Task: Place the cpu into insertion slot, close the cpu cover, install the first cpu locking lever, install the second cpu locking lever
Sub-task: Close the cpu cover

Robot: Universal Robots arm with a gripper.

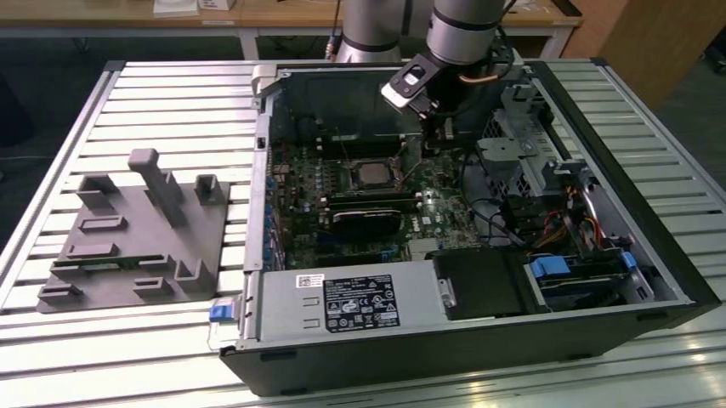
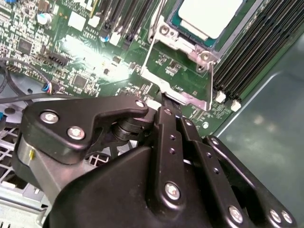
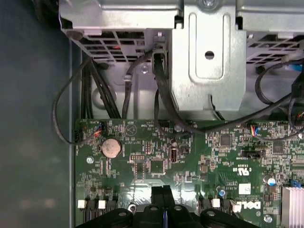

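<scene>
Cpu (image 2: 209, 16) already lies in the insertion slot (image 2: 183, 42), the cpu cover (image 2: 183, 96) stands open with both levers seemingly unlatched, and the claw (image 2: 164, 110), pinched nearly together, meets the cover's free edge.

Matt silvery metal cpu (image 2: 209, 16), shiny metal cpu cover (image 2: 164, 85), matt black pincer (image 2: 164, 105)
</scene>
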